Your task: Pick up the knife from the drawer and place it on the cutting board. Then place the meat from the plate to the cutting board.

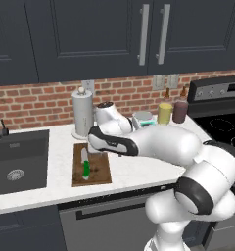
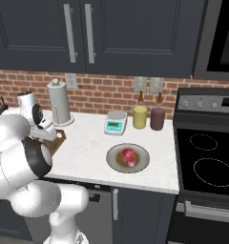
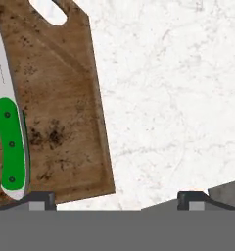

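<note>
A: Fingers, quick. What are they doing?

B: My gripper point(image 3: 117, 198) is spread wide, nothing between the tips. In the hand view one fingertip point(image 3: 40, 198) sits over the near edge of the cutting board point(image 3: 60, 98), the other over bare white marble countertop point(image 3: 178, 98) beside it.

A: Knife?

B: The knife point(image 1: 85, 165) lies flat on the cutting board, green handle toward the counter's front edge, pale blade pointing at the brick wall point(image 1: 36, 103). It's off to the side of my fingers, not touched. In the hand view it runs along the board's far long side, away from the edge my fingers straddle.

A: Board itself?

B: Dark brown, mottled, with a handle hole at the wall end. It lies just in front of the paper towel holder point(image 1: 82, 113), between the sink point(image 1: 19, 162) and the rest of the counter.

A: Meat?

B: The meat point(image 2: 129, 156) is on the plate point(image 2: 140, 164), roughly centred, red-pink slab. The plate is well apart from the board, toward the stove point(image 2: 207, 167), in front of the kitchen scale point(image 2: 115, 123).

A: Anything else near the board?

B: A yellow bottle point(image 2: 140, 116) and a dark red bottle point(image 2: 157, 117) stand by the wall past the scale, on the stove side. Whether the drawer is open I can't tell.
</note>
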You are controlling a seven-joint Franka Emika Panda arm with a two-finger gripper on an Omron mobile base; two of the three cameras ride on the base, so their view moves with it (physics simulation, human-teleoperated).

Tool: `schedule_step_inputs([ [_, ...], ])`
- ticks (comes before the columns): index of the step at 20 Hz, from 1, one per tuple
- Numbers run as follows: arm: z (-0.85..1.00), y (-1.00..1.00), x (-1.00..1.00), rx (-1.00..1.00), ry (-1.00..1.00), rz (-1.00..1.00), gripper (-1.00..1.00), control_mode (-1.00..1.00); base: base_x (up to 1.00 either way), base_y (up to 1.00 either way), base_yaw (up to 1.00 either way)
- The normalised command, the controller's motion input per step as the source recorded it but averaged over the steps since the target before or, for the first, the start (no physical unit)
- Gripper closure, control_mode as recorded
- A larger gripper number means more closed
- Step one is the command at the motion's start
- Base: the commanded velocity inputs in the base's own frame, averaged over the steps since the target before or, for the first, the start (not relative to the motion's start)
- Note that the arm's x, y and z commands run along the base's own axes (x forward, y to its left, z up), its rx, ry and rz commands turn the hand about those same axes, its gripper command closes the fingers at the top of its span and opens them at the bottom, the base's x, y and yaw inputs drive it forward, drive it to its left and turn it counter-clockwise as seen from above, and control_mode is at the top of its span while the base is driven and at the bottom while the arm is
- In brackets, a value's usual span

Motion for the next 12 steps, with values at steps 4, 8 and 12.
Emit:
schedule_step_inputs([
  [4,0.81,-1.0,-0.32,0.07,-0.01,-0.04,-1.0,-1.0,0.0,0.0,0.0],
  [8,0.41,-1.0,-0.33,0.01,0.13,-0.2,-1.0,-1.0,0.0,0.0,0.0],
  [12,0.21,-1.0,-0.23,0.0,0.27,-0.21,-1.0,-1.0,0.0,0.0,0.0],
])
